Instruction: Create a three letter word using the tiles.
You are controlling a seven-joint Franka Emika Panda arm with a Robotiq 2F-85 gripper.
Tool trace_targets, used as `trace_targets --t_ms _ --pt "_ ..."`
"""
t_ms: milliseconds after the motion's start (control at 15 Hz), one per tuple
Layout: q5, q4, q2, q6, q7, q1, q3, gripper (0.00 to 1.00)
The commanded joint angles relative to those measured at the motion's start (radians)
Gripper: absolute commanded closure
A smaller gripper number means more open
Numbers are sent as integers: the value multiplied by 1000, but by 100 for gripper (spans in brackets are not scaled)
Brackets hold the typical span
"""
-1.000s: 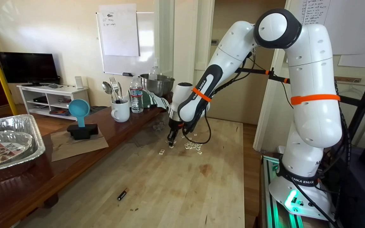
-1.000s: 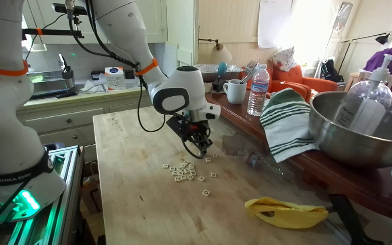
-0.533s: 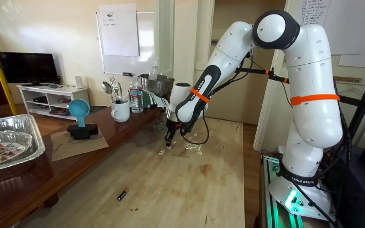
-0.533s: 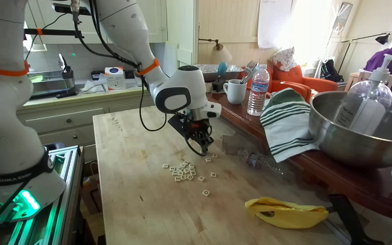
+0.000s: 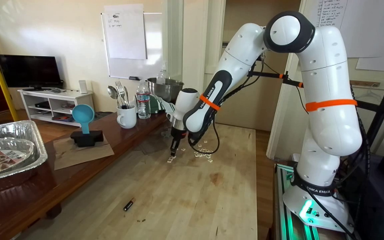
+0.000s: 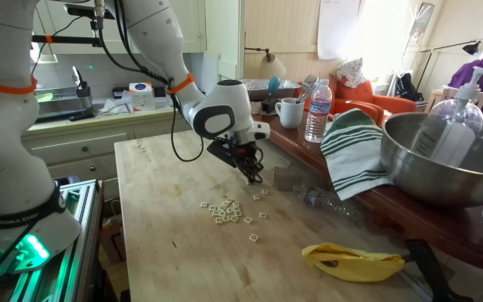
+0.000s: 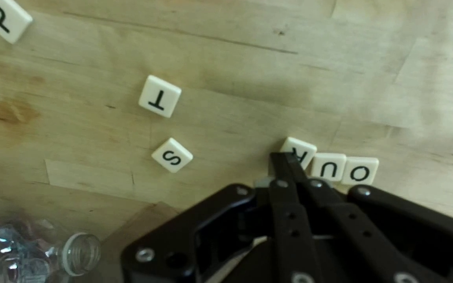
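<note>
My gripper is shut, its two fingertips pressed together with no tile between them. In the wrist view the fingertips cover part of the R tile. The R tile is tilted, its corner at or very near the U tile. The O tile sits flush beside U. Off to the left lie the S tile, T tile and P tile. In both exterior views the gripper points down at the table by these tiles.
A pile of tiles lies nearer the robot base. A clear plastic bottle lies by the dark raised counter. A yellow banana-shaped item and a battery lie on the table.
The gripper has moved left in an exterior view, to the two tiles lying together there. The tile at its fingertips has slid the same way and now lies beside them.
</note>
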State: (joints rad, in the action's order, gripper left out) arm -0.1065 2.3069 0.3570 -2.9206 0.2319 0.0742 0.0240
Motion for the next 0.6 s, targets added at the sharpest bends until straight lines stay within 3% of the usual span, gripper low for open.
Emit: trace_targets --t_ms 0,533 --pt "-52 -10 44 -59 12 -20 -24 100" --pt "-118 -7 52 -88 78 -12 -14 100"
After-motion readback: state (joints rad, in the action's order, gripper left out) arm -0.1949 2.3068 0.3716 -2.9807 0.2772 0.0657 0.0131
